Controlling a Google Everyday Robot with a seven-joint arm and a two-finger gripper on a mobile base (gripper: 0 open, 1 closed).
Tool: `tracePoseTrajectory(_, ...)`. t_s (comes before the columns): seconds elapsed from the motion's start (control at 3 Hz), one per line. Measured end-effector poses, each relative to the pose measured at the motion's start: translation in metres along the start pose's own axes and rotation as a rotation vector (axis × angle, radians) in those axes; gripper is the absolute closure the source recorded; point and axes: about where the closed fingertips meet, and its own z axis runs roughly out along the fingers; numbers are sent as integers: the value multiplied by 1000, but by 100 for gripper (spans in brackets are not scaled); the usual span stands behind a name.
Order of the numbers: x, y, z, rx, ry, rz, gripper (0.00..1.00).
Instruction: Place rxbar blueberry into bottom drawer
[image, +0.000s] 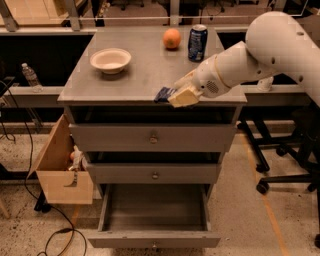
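Note:
My gripper (176, 96) is at the front edge of the grey cabinet top (145, 75), right of the middle. It is shut on the rxbar blueberry (162, 94), a flat dark-blue wrapper that sticks out to the left of the fingers. The bar hangs just over the cabinet's front lip. The bottom drawer (155, 207) is pulled out wide below, directly under the gripper, and nothing shows inside it. The two upper grey drawers (152, 137) are slightly ajar.
A white bowl (110, 59), an orange (171, 38) and an upright blue soda can (197, 42) stand on the cabinet top. A tan cardboard box (62, 172) stands on the floor at the cabinet's left side. Chair bases (280, 170) stand on the floor to the right.

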Motion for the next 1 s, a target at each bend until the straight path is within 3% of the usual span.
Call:
tracePoseTrajectory(0.33,23,38,30,-70,120,-57,100)
tracePoseTrajectory(0.67,71,54,57,-98,218,-108,100)
tracePoseTrajectory(1.0,112,59,78,-93,227,-135,100)
